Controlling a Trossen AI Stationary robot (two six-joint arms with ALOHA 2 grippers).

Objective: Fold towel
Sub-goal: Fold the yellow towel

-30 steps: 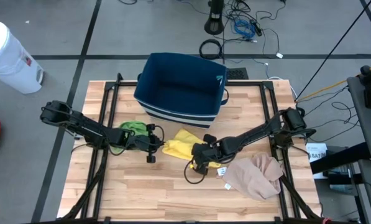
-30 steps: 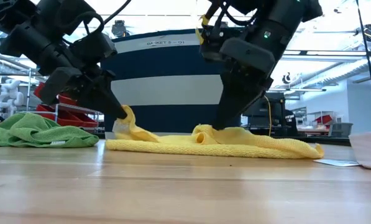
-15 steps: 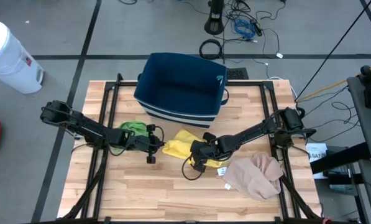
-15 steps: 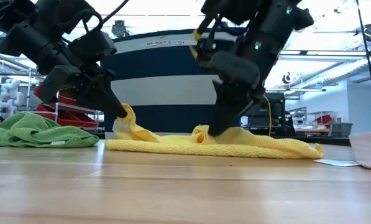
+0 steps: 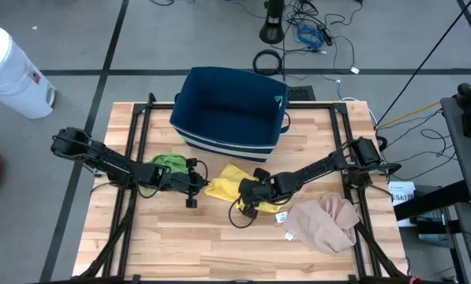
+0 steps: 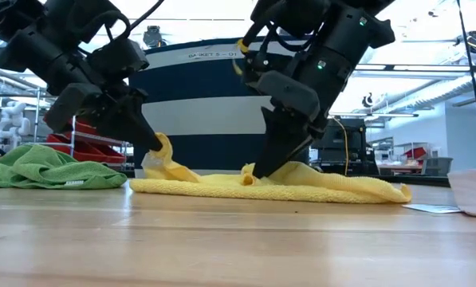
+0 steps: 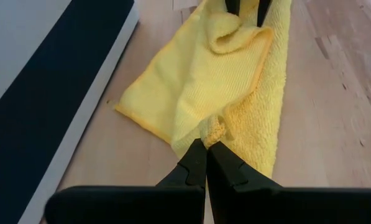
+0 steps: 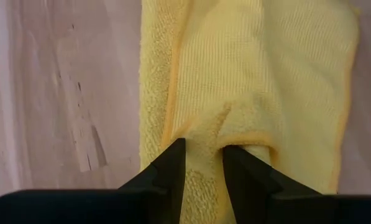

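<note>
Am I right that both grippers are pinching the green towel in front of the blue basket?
Not quite: it is the yellow towel, and only the left gripper pinches it, as the low view shows. The green towel lies untouched aside. The blue basket does stand behind.

Light wooden plank table (image 5: 180, 244) holding a navy fabric basket (image 5: 231, 106), flat yellow towel (image 5: 229, 183), crumpled green cloth (image 5: 169, 162), and maybe a beige rag (image 5: 326, 223).

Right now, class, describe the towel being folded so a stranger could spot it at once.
Start at the big navy basket on the wooden table. Just in front lies the yellow towel, pinched by the left tool only. Green cloth lies to its left, beige cloth to its right.
</note>
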